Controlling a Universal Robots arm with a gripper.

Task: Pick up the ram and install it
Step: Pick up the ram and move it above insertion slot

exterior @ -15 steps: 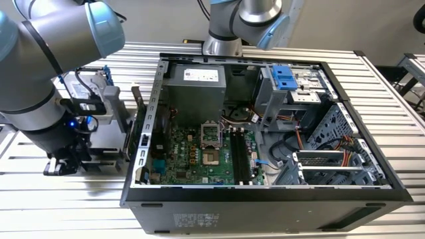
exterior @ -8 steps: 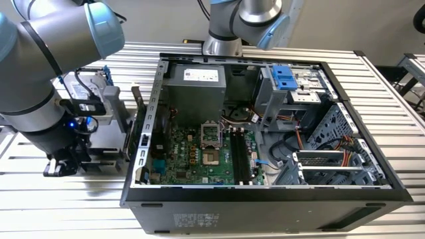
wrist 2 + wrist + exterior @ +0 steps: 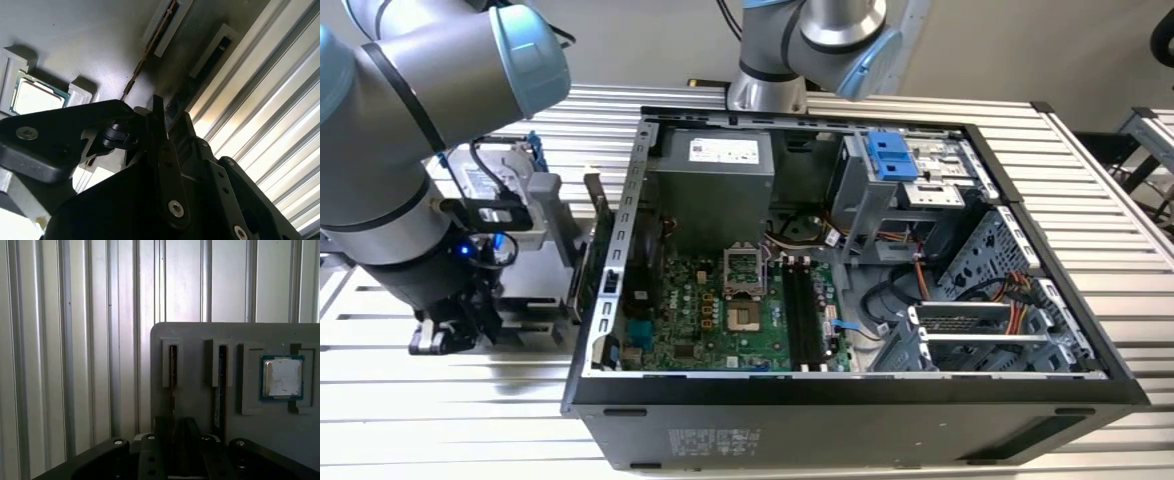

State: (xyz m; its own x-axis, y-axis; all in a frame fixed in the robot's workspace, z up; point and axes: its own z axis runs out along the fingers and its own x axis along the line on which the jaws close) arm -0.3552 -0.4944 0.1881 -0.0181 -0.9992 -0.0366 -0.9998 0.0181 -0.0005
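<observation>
The ram (image 3: 172,382) is a thin dark stick standing on edge in a slot of a grey holder plate (image 3: 197,332), the slot farther from the square chip. My gripper (image 3: 176,424) is down over it, one finger on each side but not closed against its faces. The second wrist view shows the same ram (image 3: 176,100) running in between the fingers of my gripper (image 3: 169,114). In the exterior view my gripper (image 3: 447,328) hangs low over the holder plate (image 3: 534,290), at the exterior view's left of the open computer case. The motherboard's black slots (image 3: 807,315) lie inside the case.
Another thin stick (image 3: 221,385) stands in the neighbouring slot, and beyond it sits a square silver chip (image 3: 282,377) in its pocket. The case's tall black wall (image 3: 607,290) rises between holder and motherboard. A ribbed metal table (image 3: 1107,200) lies around everything.
</observation>
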